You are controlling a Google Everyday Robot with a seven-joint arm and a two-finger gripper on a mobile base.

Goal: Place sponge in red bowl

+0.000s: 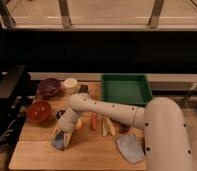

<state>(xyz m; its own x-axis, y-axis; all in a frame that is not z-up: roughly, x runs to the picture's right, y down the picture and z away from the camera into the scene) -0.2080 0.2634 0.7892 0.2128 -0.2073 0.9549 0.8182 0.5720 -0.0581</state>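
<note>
My gripper [62,137] is in the lower left of the frame, right down at the table surface and sitting over the sponge [57,144]. I cannot tell from this view whether it is open or has closed on the sponge. The sponge shows as a small blue-grey patch poking out below and to the left of the gripper. It lies on the wooden table [87,157] near the front left corner.

The white arm [109,111] rises from the gripper to a bend, then runs right into the bulky white body at the lower right.

The red bowl [40,111] is near the gripper, up and to the left, and the sponge is outside it. A small dark block [59,114] sits between the bowl and the arm.

Just right of the gripper I see a small orange piece [79,123], a reddish stick-shaped piece [94,121] and a pale yellow piece [108,128]. What they are, I cannot make out.

A grey-blue cloth [129,148] lies flat further right, beside the robot's body.

At the back of the table, a dark purple bowl [48,88] sits at left with a white cup [70,83] beside it. A green tray [126,90] sits right of centre.
</note>
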